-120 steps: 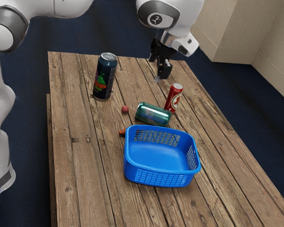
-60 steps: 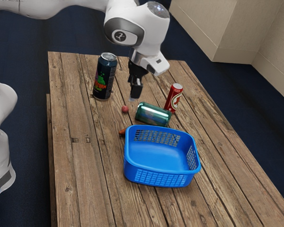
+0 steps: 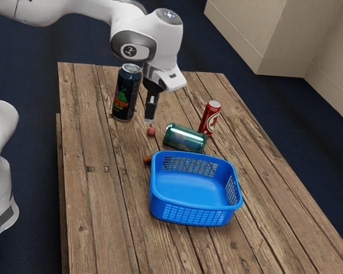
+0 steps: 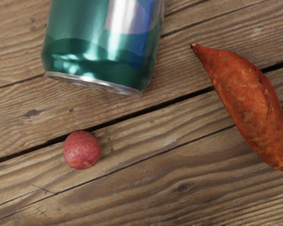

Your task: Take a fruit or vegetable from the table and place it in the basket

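The exterior view is looking from beside the arm [image 3: 91, 10], high and farther back, slanting down toward the far end of the counter [image 3: 100, 228]. The wrist view is facing down from the hand [image 3: 163, 76], quite near. Both are sharing the green can [image 3: 184, 138], red fruit [image 4: 82, 149] and sweet potato [image 4: 250, 103].

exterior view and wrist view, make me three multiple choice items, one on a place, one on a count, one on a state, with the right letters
1. Where is the round red fruit?
a) on the table, outside the basket
b) inside the basket
c) on top of a can

2. How many cans are there?
a) two
b) three
c) four

3. How does the green can rest?
a) upright
b) upside down
c) on its side

1 a: bare wood surrounds the fruit.
2 b: the dark can, the red can and the green one.
3 c: its long side lies along the wood.
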{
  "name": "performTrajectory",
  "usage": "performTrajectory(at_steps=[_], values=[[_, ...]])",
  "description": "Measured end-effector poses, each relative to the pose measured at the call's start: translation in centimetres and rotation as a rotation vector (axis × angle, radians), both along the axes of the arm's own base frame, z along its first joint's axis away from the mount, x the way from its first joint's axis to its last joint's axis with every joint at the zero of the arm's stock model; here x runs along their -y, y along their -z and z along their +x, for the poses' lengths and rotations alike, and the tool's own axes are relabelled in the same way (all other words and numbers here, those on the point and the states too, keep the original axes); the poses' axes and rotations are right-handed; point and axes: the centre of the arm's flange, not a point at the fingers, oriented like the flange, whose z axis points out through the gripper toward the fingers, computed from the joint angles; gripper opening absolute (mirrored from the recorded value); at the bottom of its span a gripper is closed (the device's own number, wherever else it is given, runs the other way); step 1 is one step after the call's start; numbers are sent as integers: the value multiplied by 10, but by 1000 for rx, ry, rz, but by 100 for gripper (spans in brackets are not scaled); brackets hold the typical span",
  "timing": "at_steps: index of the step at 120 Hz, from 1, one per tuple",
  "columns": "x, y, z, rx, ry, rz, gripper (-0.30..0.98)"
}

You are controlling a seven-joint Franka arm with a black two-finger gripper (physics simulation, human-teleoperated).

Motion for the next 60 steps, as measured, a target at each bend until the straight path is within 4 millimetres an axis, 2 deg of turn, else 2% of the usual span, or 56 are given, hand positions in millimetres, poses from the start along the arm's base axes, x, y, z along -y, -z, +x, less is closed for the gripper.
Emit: performTrajectory(at_steps=[27, 38, 53, 60], values=[[-2, 29, -4, -41, 91, 4, 69], [-2, 30, -4, -31, 121, 4, 69], [-8, 14, -9, 18, 151, -2, 69], [-15, 21, -11, 13, 151, -5, 69]])
